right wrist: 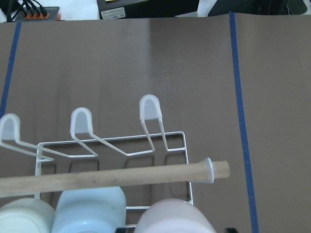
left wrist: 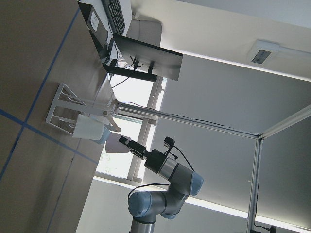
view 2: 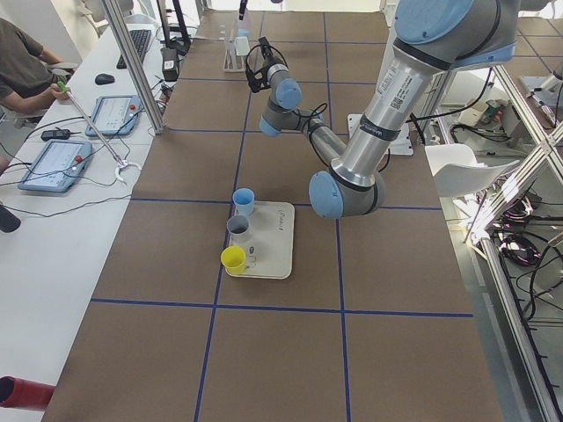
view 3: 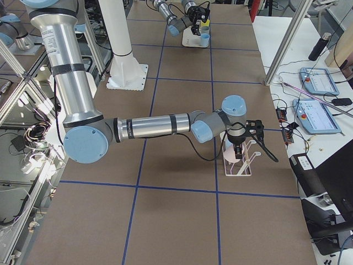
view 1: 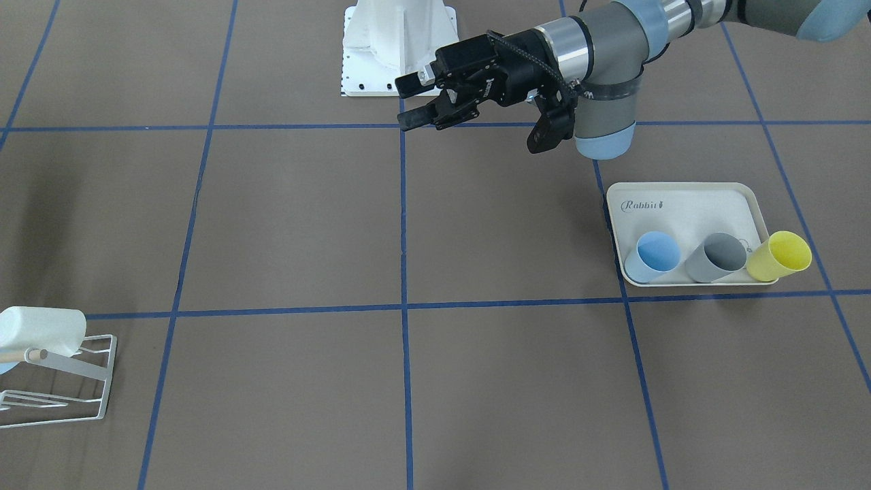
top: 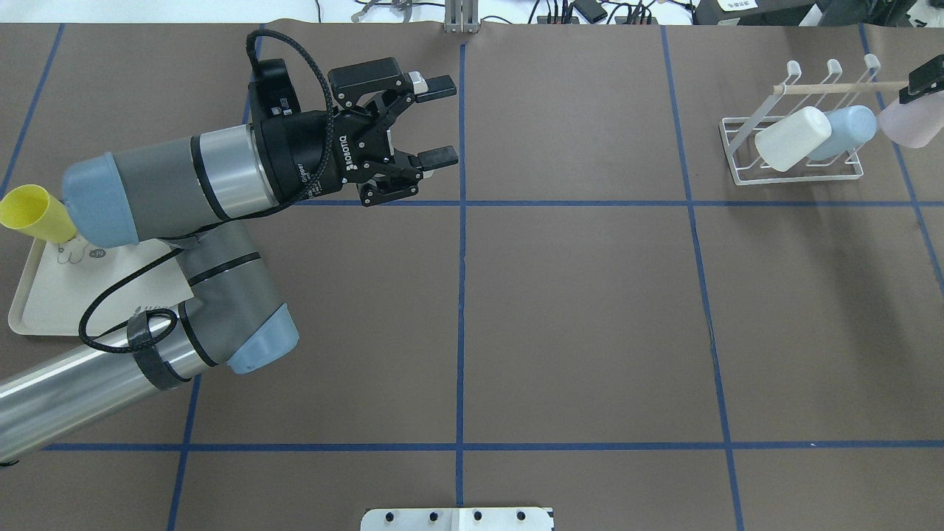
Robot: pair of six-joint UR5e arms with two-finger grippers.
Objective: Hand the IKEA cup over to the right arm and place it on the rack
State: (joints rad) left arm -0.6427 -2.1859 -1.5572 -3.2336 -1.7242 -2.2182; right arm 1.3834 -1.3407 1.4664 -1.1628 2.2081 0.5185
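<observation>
Cup hovers over brown table (blue-taped grid).

A robotics lab: a brown counter gridded with blue tape, aluminium framing, and teach pendants with cables on a white side counter at far left.

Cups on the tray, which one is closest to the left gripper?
The blue cup, at the row's end toward the left gripper; grey cup comes next, yellow cup farthest.
</observation>
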